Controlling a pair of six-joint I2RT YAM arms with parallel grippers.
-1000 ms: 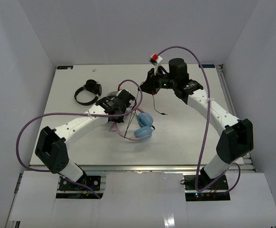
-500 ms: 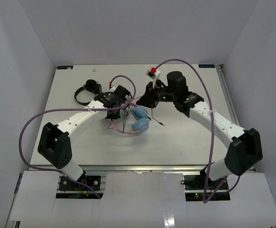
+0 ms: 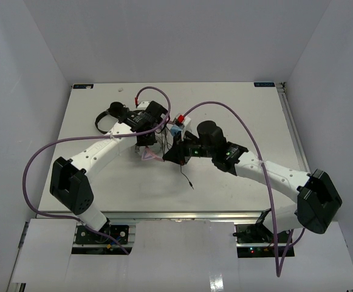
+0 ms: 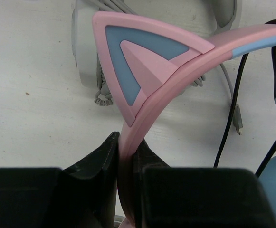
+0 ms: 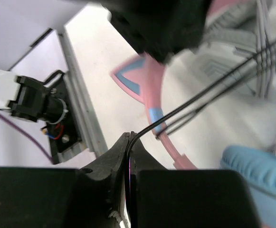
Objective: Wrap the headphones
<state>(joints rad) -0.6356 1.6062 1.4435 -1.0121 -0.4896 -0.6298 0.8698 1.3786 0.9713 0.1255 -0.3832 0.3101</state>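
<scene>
wrapping is under way: nearest, the plug (image 3: 191, 185) trails loose; the right gripper (image 5: 128, 142) is pinched tight on the cable (image 5: 199, 95), the left gripper (image 4: 126, 147) clamped on the pink band of the headphones (image 4: 147, 71) at mid-table; next, carry the cable round the band, taut

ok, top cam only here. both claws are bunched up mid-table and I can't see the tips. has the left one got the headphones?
Observer: Yes. The left wrist view shows the left claw shut on the pink headband, just below a cat ear.
Operator: and the right?
Observer: The right claw is shut on the thin dark cable, which runs straight from the tips up past the headband.
Operator: anything underneath?
Observer: Grey-white headphones with a coiled cord lie on the table right behind the pink band.
</scene>
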